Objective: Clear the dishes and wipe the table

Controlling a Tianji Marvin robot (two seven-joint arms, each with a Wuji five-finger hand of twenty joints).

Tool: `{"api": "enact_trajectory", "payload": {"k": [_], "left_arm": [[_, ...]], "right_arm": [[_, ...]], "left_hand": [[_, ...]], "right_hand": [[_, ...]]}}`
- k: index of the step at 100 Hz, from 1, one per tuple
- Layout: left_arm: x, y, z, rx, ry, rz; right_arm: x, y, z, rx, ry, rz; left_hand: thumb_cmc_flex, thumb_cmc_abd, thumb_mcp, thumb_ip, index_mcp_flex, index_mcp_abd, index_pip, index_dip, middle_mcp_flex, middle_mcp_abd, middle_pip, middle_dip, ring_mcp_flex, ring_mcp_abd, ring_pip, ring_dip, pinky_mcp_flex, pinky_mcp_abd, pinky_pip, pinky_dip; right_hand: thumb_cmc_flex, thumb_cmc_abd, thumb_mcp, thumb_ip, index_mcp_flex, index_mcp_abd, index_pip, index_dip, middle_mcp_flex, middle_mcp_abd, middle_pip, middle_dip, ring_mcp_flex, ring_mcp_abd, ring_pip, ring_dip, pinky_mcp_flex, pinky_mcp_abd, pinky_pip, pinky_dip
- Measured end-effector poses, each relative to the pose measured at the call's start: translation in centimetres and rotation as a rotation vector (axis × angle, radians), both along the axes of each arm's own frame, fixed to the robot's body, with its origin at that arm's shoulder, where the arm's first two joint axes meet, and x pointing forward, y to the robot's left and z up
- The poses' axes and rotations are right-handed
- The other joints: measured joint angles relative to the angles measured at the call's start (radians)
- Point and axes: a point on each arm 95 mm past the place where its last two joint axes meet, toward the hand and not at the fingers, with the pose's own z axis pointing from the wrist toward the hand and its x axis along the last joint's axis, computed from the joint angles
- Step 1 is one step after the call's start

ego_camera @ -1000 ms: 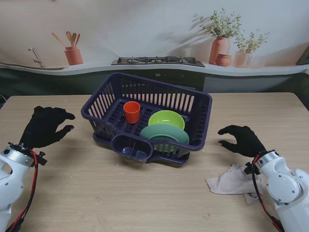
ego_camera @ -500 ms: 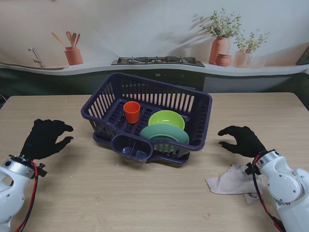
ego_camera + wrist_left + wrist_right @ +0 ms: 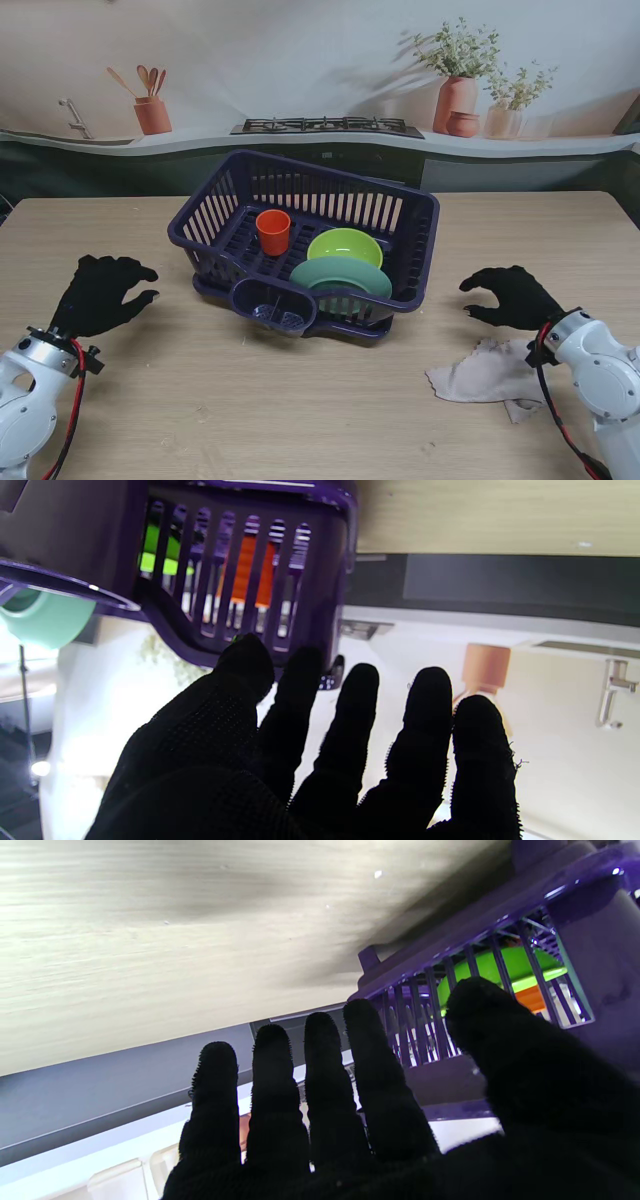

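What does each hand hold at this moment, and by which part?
Nothing is held. The left hand and the right hand are both open with fingers apart, and the cloth lies untouched on the table.

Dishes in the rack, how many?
3, all in the purple rack: orange cup upright on the left, lime bowl at centre, green plate nearer to me. More could be hidden.

The right hand point(image 3: 400, 1120) spread empty, gloved fingers point(image 3: 320, 1075) toward the purple dish rack point(image 3: 500, 940) holding a green bowl point(image 3: 505, 967) on the tabletop point(image 3: 150, 940).
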Motion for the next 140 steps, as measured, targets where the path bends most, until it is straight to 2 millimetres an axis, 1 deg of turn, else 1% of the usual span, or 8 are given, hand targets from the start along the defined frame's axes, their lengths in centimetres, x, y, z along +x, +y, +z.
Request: {"api": "enact_trajectory", "payload": {"k": [18, 38, 69, 80, 82, 109, 129, 140], "left_arm": [[-0.3, -0.1, -0.3, 0.001, 0.004, 0.008], [-0.7, -0.2, -0.5, 0.007, 0.005, 0.01], [-0.8, -0.3, -0.6, -0.003, 0.018, 0.005], [-0.8, -0.4, -0.6, -0.005, 0.018, 0.005], [-0.8, -0.4, -0.6, -0.005, 0.018, 0.006], [-0.8, -0.5, -0.7, -0.006, 0.021, 0.011], [-0.9, -0.6, -0.9, -0.01, 0.02, 0.016], [-1.1, -0.7, -0.9, -0.013, 0.016, 0.019]], "right_arm": [[-0.5, -0.6, 0.5, -0.045, 0.036, 0.024], [-0.8, -1.2, 0.8, -0.111, 0.099, 0.072], [-1.1, -1.6, 1.4, -0.168, 0.143, 0.123], [-1.3, -1.5, 1.4, -0.184, 0.167, 0.14], [-1.4, -1.5, 1.4, -0.186, 0.171, 0.142], [-1.9, -1.3, 0.9, -0.226, 0.246, 0.172], [-2.4, -1.1, 0.4, -0.25, 0.311, 0.191], [-2.8, -0.9, -0.1, -0.268, 0.346, 0.207]], "left_hand": [[0.0, 0.013, -0.003, 0.0, 0.0, 0.0, -0.02, 0.008, 0.0, 0.0, -0.001, 0.0, 0.0, 0.0, -0.002, 0.0, 0.0, 0.0, 0.0, 0.0], [0.0, 0.013, -0.011, 0.0, 0.003, 0.001, -0.026, 0.011, 0.0, 0.0, -0.004, 0.0, 0.0, 0.001, -0.002, 0.0, 0.0, 0.0, 0.0, 0.0], [0.0, 0.013, -0.011, 0.0, 0.014, 0.001, -0.04, 0.021, 0.0, 0.0, -0.005, -0.001, 0.0, 0.002, -0.004, 0.0, 0.0, 0.0, 0.0, 0.0], [0.0, 0.013, -0.012, 0.001, 0.014, 0.001, -0.044, 0.021, 0.0, 0.0, -0.006, -0.001, 0.0, 0.002, -0.004, 0.0, 0.0, 0.0, 0.0, 0.0], [0.0, 0.013, -0.012, 0.01, 0.014, 0.001, -0.045, 0.021, 0.0, 0.0, -0.006, -0.001, 0.0, 0.002, -0.004, 0.0, 0.0, 0.0, 0.0, 0.0], [0.0, 0.013, -0.012, 0.01, 0.014, 0.001, -0.047, 0.023, 0.0, 0.0, -0.008, -0.001, 0.0, 0.007, -0.004, 0.0, 0.0, 0.0, 0.0, 0.0], [0.0, 0.013, -0.012, 0.01, 0.014, 0.001, -0.05, 0.03, 0.0, 0.0, -0.009, -0.001, 0.0, 0.009, -0.004, 0.0, 0.0, 0.0, 0.0, 0.0], [0.0, 0.013, -0.012, 0.01, 0.014, 0.001, -0.051, 0.03, 0.0, 0.0, -0.009, -0.001, 0.0, 0.01, -0.004, 0.0, 0.0, 0.0, 0.0, 0.0]], "right_hand": [[0.0, -0.037, 0.025, 0.0, 0.0, -0.011, -0.006, -0.005, 0.0, -0.004, -0.026, 0.0, 0.0, 0.0, -0.047, -0.013, -0.001, 0.001, -0.036, 0.0], [0.001, -0.083, 0.049, 0.0, 0.0, -0.012, -0.007, -0.005, 0.0, -0.004, -0.028, 0.0, 0.0, 0.0, -0.024, 0.0, 0.016, 0.001, -0.039, 0.002], [0.003, -0.143, 0.09, 0.0, 0.0, -0.012, 0.021, 0.034, 0.0, -0.003, 0.042, 0.04, 0.002, 0.0, 0.116, 0.067, 0.051, 0.001, 0.118, 0.051], [0.003, -0.143, 0.096, 0.0, 0.0, -0.012, 0.038, 0.047, 0.0, -0.002, 0.07, 0.063, 0.002, 0.0, 0.161, 0.093, 0.054, 0.001, 0.18, 0.066], [0.003, -0.143, 0.096, 0.0, 0.0, -0.012, 0.041, 0.049, 0.0, -0.002, 0.071, 0.071, 0.002, 0.0, 0.167, 0.098, 0.054, 0.001, 0.19, 0.074], [0.003, -0.144, 0.096, 0.0, -0.001, -0.012, 0.075, 0.079, 0.0, -0.002, 0.121, 0.099, 0.02, 0.0, 0.249, 0.139, 0.067, 0.002, 0.287, 0.128], [0.003, -0.157, 0.081, 0.0, -0.026, -0.012, 0.088, 0.081, -0.017, -0.002, 0.13, 0.11, 0.02, 0.0, 0.234, 0.137, 0.05, 0.009, 0.238, 0.124], [0.003, -0.192, 0.056, 0.0, -0.063, -0.012, 0.074, 0.081, -0.051, -0.003, 0.13, 0.11, 0.01, 0.0, 0.22, 0.136, 0.041, 0.009, 0.209, 0.114]]}}
